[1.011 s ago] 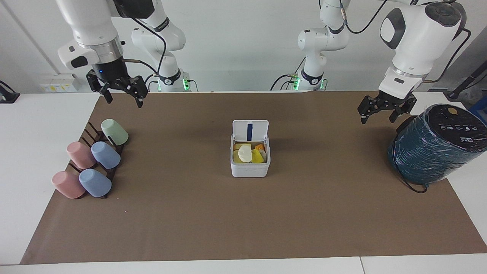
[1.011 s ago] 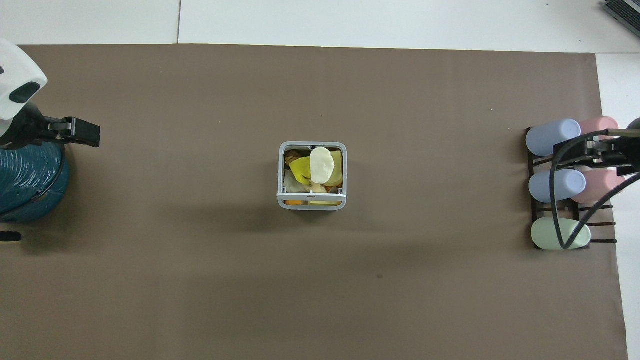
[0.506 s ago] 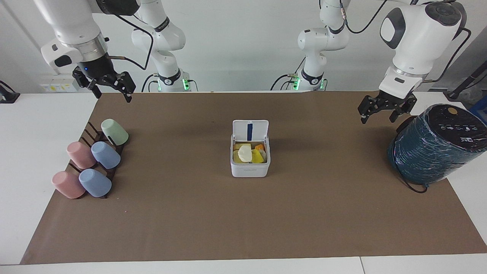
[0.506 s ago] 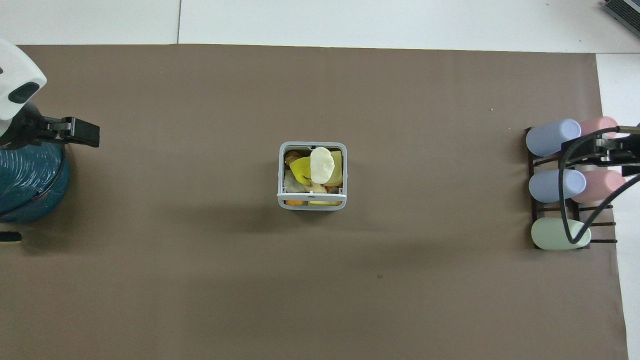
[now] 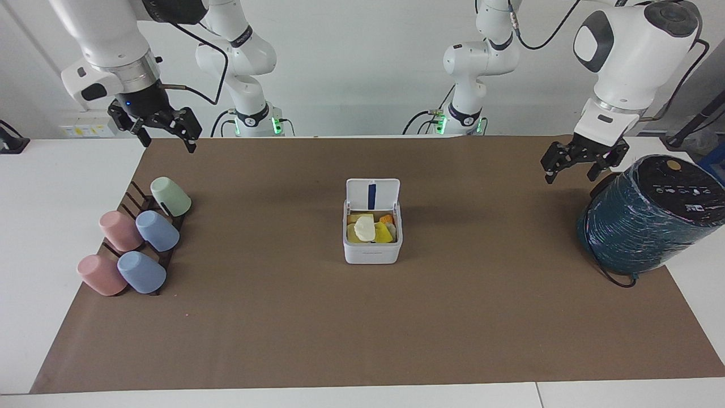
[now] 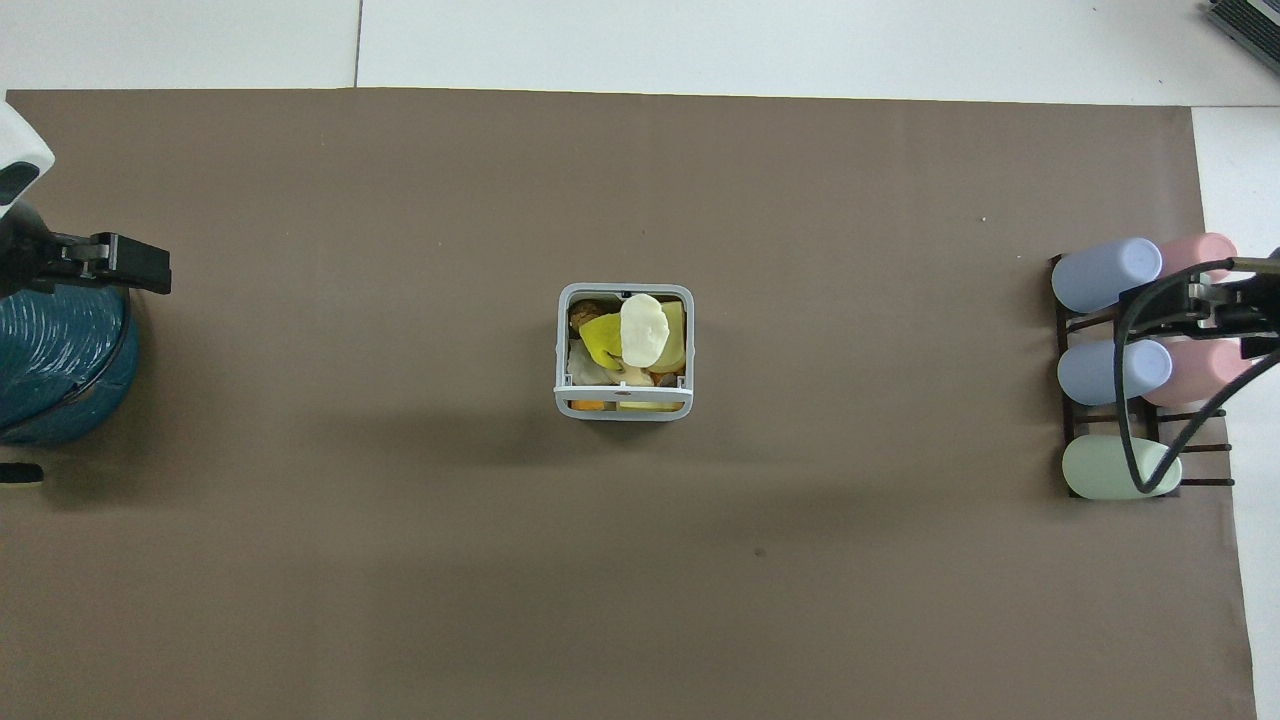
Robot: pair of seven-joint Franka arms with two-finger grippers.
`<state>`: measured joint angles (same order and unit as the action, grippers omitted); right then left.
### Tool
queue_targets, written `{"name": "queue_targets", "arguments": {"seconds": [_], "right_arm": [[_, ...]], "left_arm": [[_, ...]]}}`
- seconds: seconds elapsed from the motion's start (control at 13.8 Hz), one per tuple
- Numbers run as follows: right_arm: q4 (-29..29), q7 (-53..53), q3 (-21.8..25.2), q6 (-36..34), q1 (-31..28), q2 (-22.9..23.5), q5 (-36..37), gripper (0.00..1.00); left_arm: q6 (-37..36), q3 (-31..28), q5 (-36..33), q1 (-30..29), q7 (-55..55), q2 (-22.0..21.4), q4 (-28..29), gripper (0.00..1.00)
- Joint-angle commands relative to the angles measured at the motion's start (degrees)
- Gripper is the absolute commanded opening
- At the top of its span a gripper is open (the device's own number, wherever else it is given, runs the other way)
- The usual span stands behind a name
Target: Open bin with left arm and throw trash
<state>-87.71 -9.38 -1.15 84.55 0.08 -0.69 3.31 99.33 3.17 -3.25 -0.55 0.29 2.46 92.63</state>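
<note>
Mid-worktop: bin lid-up, trash piled inside, cream oval on top. Toward the left arm's end, left gripper raised beside teal cylinder, jaws apart, empty. High up by cup rack, right gripper, jaws apart, empty.

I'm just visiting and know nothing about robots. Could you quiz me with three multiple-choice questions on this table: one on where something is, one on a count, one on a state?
1. Where is the trash?
A. in the bin
B. on the brown mat
C. in a gripper

2. How many cups lie on the rack?
A. three
B. five
C. seven

3. How is the bin's lid?
A. shut
B. taken off
C. swung open, upright

Answers:
1. A: the foam pieces fill the bin.
2. B: two pink, two blue, one green.
3. C: it stands up at the bin's edge nearer the robots.
</note>
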Motion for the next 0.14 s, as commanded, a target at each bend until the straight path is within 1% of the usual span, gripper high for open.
{"name": "queue_targets", "arguments": {"seconds": [0.0,0.07], "right_arm": [[-0.80,1.56,0.80,-0.97,0.80,-0.98,-1.20,1.00],[-0.80,1.56,0.80,-0.88,0.89,-0.98,-1.11,1.00]], "left_arm": [[1.04,0.25,-1.15,-0.33,0.94,-1.49,1.94,1.00],[1.04,0.25,-1.23,-0.24,0.94,-1.49,1.94,1.00]]}}
